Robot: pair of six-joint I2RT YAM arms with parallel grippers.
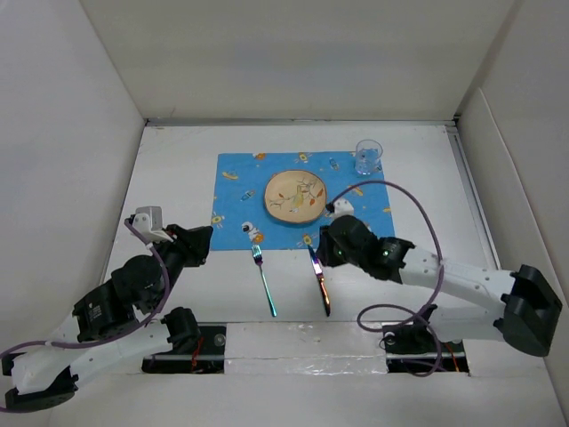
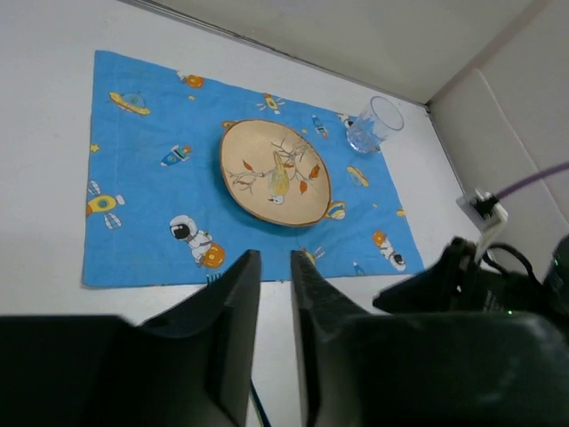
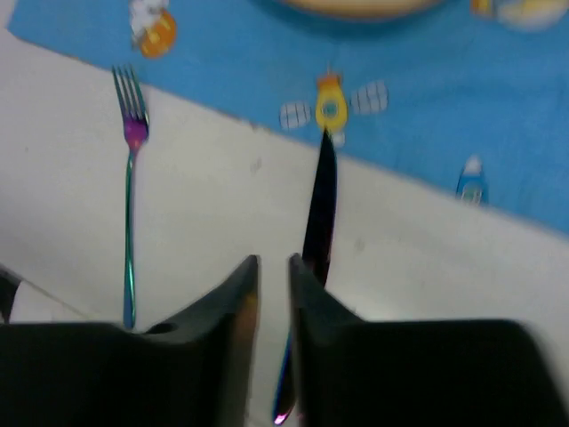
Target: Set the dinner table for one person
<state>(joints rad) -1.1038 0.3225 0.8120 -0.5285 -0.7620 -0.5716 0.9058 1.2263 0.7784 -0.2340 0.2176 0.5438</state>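
Note:
On the white dinner table [image 1: 173,178] lies a blue cartoon-print placemat [image 1: 238,189] with a tan plate [image 1: 296,197] in its middle and a clear glass [image 1: 368,157] at its far right corner. A fork [image 1: 264,280] and a knife [image 1: 320,280] lie side by side on the table at the mat's near edge. My left gripper [image 1: 197,242] hovers left of the fork, jaws a narrow slit apart and empty [image 2: 276,258]. My right gripper [image 3: 274,262] hangs over the knife [image 3: 320,205], also a slit apart, holding nothing; the fork [image 3: 131,178] lies to its left.
White walls [image 1: 71,133] enclose the table on three sides. In the left wrist view the right arm [image 2: 480,285] and its purple cable [image 2: 533,178] stand close on the right. Tape runs along the near edge [image 1: 302,338].

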